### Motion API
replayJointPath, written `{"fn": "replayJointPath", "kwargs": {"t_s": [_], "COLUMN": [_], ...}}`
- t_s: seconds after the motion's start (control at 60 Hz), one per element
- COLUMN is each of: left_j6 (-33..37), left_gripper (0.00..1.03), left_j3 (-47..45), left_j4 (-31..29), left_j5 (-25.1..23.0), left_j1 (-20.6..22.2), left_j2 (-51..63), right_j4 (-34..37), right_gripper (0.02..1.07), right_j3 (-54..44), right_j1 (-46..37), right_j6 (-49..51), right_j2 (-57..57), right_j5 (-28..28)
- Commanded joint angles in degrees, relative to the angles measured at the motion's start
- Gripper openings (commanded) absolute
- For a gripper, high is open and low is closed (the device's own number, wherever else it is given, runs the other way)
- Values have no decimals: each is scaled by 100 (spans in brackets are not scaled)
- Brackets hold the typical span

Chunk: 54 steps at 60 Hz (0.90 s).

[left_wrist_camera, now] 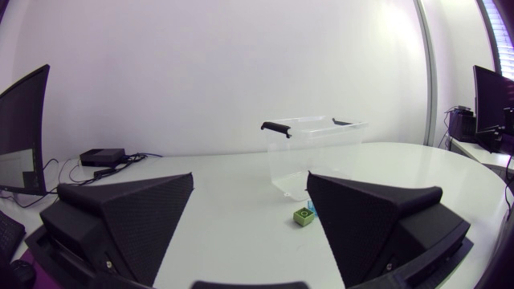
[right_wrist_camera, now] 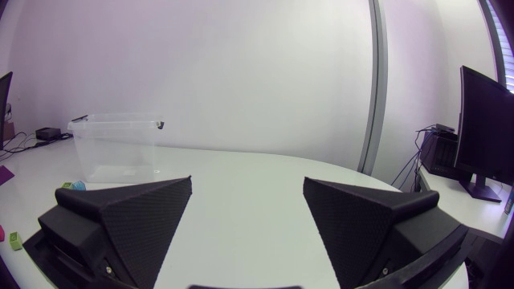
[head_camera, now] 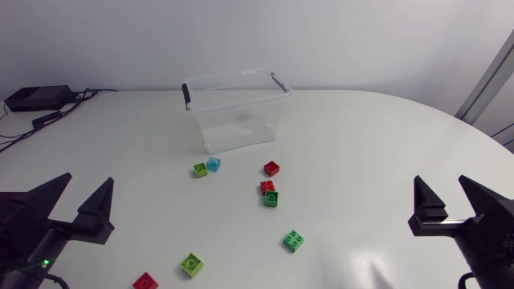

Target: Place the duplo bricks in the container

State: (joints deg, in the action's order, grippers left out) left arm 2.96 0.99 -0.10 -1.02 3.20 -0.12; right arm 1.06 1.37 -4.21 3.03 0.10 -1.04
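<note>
While the duplo bricks [head_camera: 270, 193] lie loose on the desk [head_camera: 361, 144] ahead of both end effectors, container [head_camera: 237, 112] beyond them, I'd take the lime brick [left_wrist_camera: 303, 216] ahead of my left end effector [head_camera: 87, 183] first. It and the right end effector [head_camera: 440, 183] are spread, empty. Descend square, pinch flat sides.

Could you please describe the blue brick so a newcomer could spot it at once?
Find the clear container at the table's far side. Just in front of its left corner two bricks sit side by side: a lime green brick and, on its right, the blue brick. It is the only blue one; the rest are red or green.
</note>
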Motion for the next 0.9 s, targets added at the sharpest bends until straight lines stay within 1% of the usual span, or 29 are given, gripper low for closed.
{"fn": "replayJointPath", "kwargs": {"t_s": [0.0,0.383,0.5,0.65,0.75,0.883], "left_j6": [-103,-147,-199,-164,-164,-138], "left_gripper": [99,99,99,99,99,97], "left_j3": [-99,-91,-91,-20,155,340], "left_j4": [1,-25,-34,-43,-254,-351], "left_j5": [31,40,49,84,84,84], "left_j1": [49,49,137,128,128,128], "left_j2": [-67,-67,-67,-67,-50,144], "right_j4": [-62,-62,-53,-53,-53,-62], "right_gripper": [102,102,102,102,102,102], "right_j3": [-137,-137,-137,-137,-137,-128], "right_j1": [8,8,16,34,34,87], "right_j6": [49,58,75,110,110,110], "right_j2": [-27,-27,-19,-27,-36,-36], "right_j5": [42,42,42,42,34,7]}}
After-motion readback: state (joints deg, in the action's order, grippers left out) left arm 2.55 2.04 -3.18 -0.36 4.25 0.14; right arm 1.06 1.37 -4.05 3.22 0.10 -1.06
